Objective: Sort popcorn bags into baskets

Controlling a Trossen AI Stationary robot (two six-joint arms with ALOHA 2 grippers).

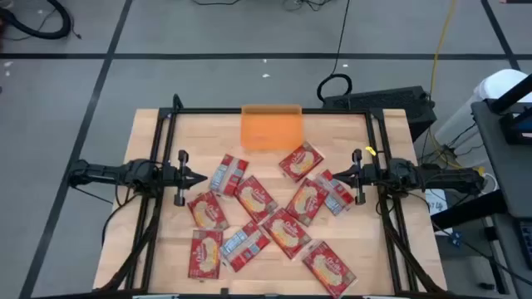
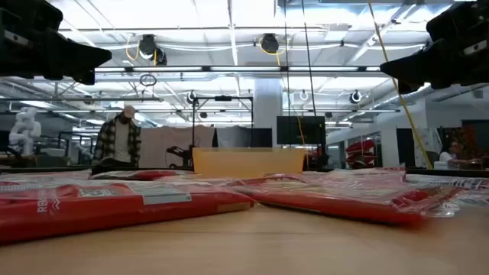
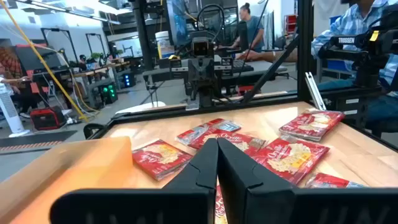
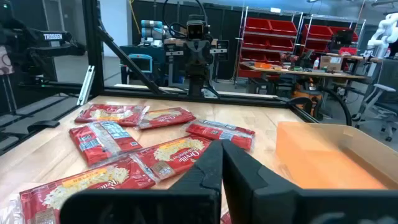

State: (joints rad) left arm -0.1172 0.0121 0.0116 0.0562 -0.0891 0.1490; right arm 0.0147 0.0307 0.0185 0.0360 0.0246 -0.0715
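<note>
Both tools sit clenched on nothing: the left gripper (image 1: 198, 177) hangs at the left-centre of the high view with its fingers pressed together, and the right gripper (image 1: 342, 175) mirrors it at right-centre, equally empty. Neither touches a packet.

By my reading the sorting has not begun. The orange basket (image 1: 271, 127) stands at the upper centre of the high view, against the table's far edge, and no red shows through it. All the popcorn bags (image 1: 274, 214) lie loose across the centre and lower half of that frame, about a dozen, some overlapping, a few turned silver-grey side up. So every bag is left to move.

Only the high view gives the whole count and the bags' spread between the arms. From the low view the bags (image 2: 114, 200) are a flat red band across the middle, with the basket (image 2: 248, 162) a pale strip behind them and a person in a plaid shirt (image 2: 118, 142) at mid-left in the room. In each wrist view the dark fingers (image 3: 217, 163) meet at bottom centre, confirming the clench, and the right wrist view shows the basket's (image 4: 329, 158) inside at lower right, seemingly bare
</note>
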